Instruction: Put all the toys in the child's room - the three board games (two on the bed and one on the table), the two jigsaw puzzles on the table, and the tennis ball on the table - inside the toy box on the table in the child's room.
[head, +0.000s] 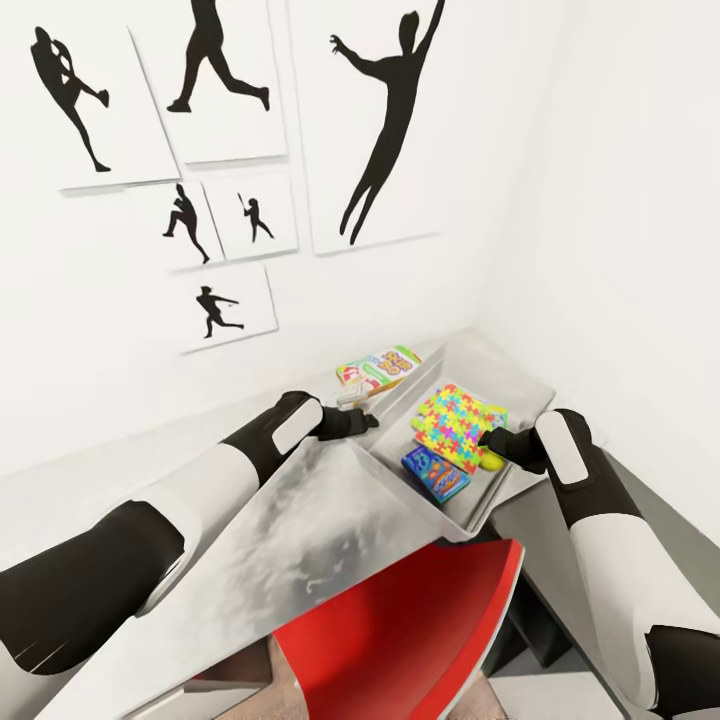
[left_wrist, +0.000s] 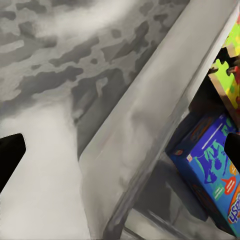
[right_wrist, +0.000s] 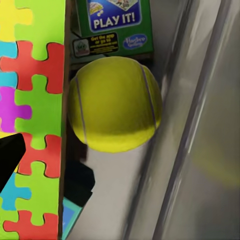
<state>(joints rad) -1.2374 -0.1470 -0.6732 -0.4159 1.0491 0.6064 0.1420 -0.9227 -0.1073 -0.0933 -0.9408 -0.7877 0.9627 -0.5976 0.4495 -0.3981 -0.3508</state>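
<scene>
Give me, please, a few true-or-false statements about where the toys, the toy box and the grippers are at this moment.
1. The tennis ball lies inside the toy box. True.
2. A jigsaw puzzle is inside the toy box. True.
3. The blue board game lies on the table outside the box. False: it is inside the box.
4. The right gripper hovers beside the wall pictures. False: it is over the box, near the puzzle and ball.
5. A board game lies on the table beyond the box, near the wall. True.
</scene>
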